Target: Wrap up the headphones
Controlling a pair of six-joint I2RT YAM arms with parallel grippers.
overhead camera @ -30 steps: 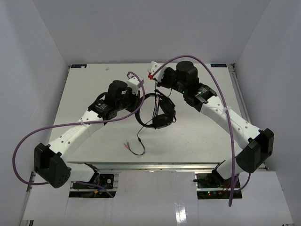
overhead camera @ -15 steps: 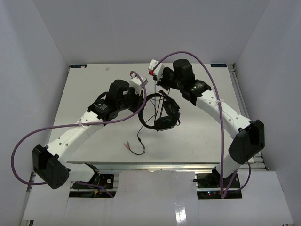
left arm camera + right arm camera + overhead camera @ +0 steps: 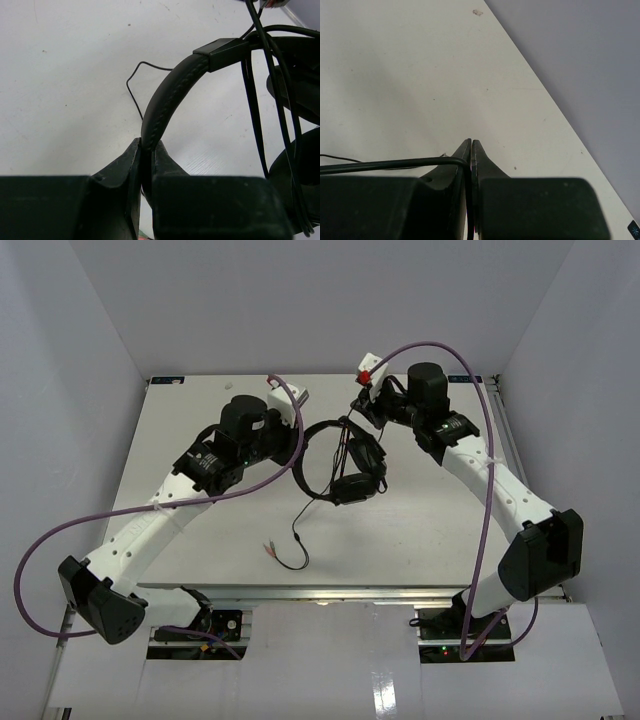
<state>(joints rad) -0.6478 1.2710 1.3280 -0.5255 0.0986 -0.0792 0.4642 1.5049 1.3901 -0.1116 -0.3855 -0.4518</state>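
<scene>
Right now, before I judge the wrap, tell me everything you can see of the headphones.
Black headphones, stitched padded headband, two ear cups, thin black cable. The left end effector is shut on the headband; the right end effector pinches the cable, whose strands run past the cups. The cable's tail lies on the table, ending in coloured plugs.

The headphones (image 3: 350, 488) are black, and the headband (image 3: 167, 97) has a fine row of stitches along it. The cable (image 3: 296, 532) is black too; its plugs (image 3: 270, 549) show some colour, too small to name. The bench (image 3: 420, 530) is off-white with a few small specks. The left arm (image 3: 150, 525) and right arm (image 3: 500, 495) are white with black joints, and the robot cables (image 3: 425, 344) are purple. The left fingers (image 3: 115, 185) and right fingers (image 3: 492, 180) are black.
</scene>
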